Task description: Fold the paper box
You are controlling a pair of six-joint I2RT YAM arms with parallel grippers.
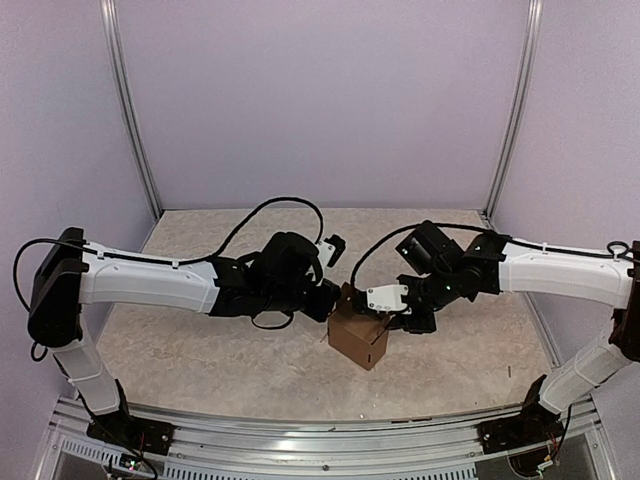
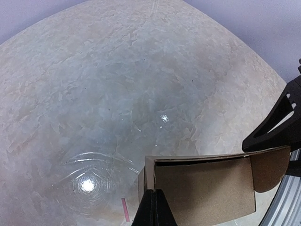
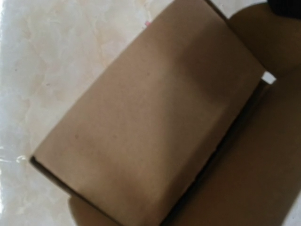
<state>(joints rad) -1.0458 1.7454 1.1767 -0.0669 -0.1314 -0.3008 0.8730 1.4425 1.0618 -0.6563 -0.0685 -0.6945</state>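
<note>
Sitting between pincers, paper box (image 1: 358,342), left pincer (image 2: 153,197) apparently pinching it, right pincer (image 1: 392,318) unclear.

paper box (image 1: 358,342) | plain brown cardboard, folded into small box | standing mid table (image 1: 190,350) | rounded flap sticking out

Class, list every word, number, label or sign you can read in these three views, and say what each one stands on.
No readable text in any view.
The paper box is plain brown cardboard, unprinted.
The marbled table bears no writing.
The left arm and right arm show no legible labels.
</note>
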